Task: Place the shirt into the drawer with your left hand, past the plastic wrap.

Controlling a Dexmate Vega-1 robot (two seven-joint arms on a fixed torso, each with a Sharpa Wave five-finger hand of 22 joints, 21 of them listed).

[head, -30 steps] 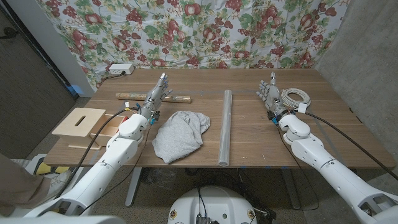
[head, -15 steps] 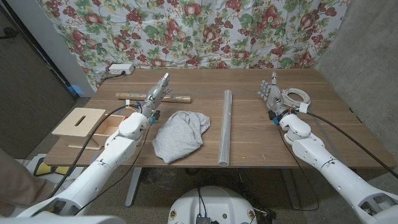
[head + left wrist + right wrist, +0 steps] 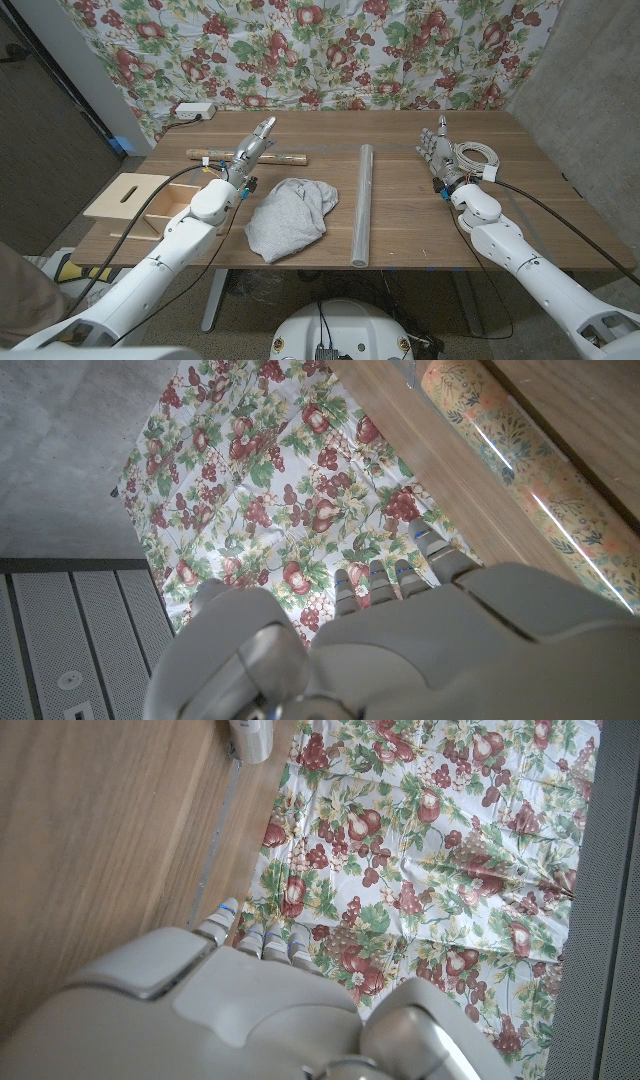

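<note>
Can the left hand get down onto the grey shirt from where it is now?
Probably yes. The left hand is open, holds nothing and sits just beyond the crumpled grey shirt, on its left side. Nothing lies between them; the clear plastic wrap roll lies on the shirt's other side.

Both arms were clad in smooth white rounded shells, with darker joints at the wrists. A black cable ran along each forearm. The left hand [image 3: 250,148] and right hand [image 3: 433,150] were grey and segmented; blue marks ringed the fingers [image 3: 222,910] in the wrist views. Small red and yellow fittings, possibly connectors, sat at the left wrist.
</note>
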